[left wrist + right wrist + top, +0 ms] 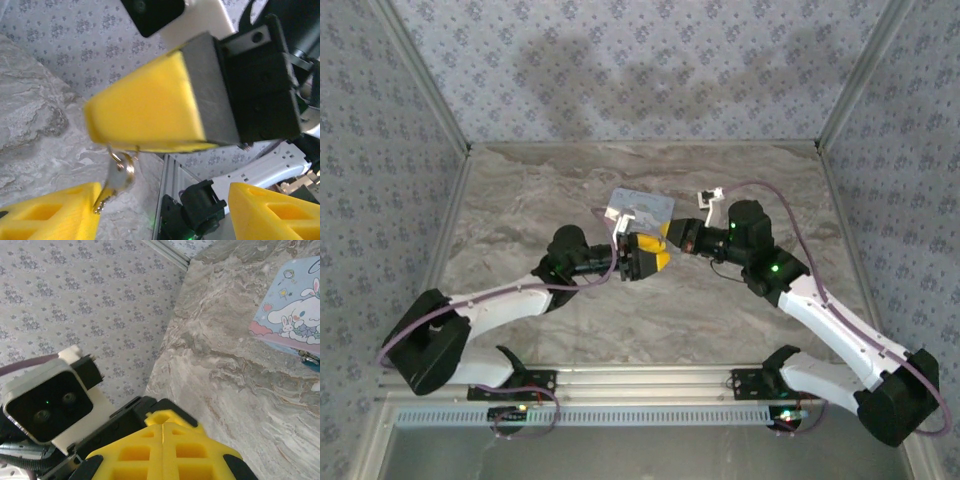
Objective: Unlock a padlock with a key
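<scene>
we see a surface (520, 200) with grey-beige marbled veining, flat and matt. it is closed in on the left, far and right by walls (620, 60) papered with small blue-grey sprigs. a ribbed aluminium rail (640, 382) runs along the near edge. near the middle lies a light-blue rectangular tin (645, 208) with a white cartoon figure. the padlock (309, 359), a tiny dark shape, sits at the tin's edge. just near of the tin the two tools meet. the right tool (115, 120), with matt yellow wedge-shaped fingers, is pressed tight on the ring of a silvery key (117, 181) that dangles below. the left tool (165, 200) stands wide, nothing in its grip. the key's tip is by one of its fingers, and we cannot tell whether they touch.
</scene>
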### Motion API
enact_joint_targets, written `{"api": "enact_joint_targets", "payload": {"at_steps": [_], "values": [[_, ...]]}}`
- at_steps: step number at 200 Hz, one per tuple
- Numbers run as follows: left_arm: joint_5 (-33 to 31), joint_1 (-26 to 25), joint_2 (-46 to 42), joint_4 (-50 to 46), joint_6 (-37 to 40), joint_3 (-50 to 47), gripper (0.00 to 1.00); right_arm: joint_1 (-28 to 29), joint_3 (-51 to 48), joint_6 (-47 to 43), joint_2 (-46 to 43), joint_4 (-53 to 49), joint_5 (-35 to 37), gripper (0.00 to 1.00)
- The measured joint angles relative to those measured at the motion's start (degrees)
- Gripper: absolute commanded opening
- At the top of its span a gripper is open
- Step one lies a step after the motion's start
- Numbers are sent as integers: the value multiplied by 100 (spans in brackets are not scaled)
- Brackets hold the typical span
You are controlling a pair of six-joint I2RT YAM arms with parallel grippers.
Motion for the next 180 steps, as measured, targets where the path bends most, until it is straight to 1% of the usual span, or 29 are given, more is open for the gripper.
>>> {"api": "enact_joint_targets", "payload": {"at_steps": [33, 45, 58, 66, 80, 121, 130, 151, 157, 168, 180], "values": [[-7, -2, -136, -70, 153, 0, 64, -42, -24, 94, 0, 55, -39, 0], [-7, -2, -136, -122, 168, 0, 60, -42, -24, 114, 0, 68, -48, 0], [-7, -2, -133, -214, 181, 0, 53, -42, -24, 120, 0, 76, -83, 0], [-7, -2, -133, -251, 216, 0, 52, -42, -24, 131, 0, 76, -107, 0], [-4, -2, -133, -326, 236, 2, 46, -42, -28, 133, 0, 76, -146, 0], [-4, 4, -122, -553, 249, 26, 44, -52, -28, 118, 0, 42, -225, 0], [-4, 7, -122, -608, 251, 39, 39, -68, -28, 111, 0, 24, -254, 0], [-4, 42, -125, -688, 267, 46, 38, -68, -28, 105, 0, -44, -304, 0], [-4, 48, -125, -726, 271, 48, 34, -68, -28, 90, 0, -68, -321, 0], [-4, 74, -125, -800, 284, 55, 34, -68, -28, 83, 0, -111, -352, 0], [-7, 85, -129, -863, 313, 55, 30, -68, -28, 68, 0, -149, -391, 0]]}}
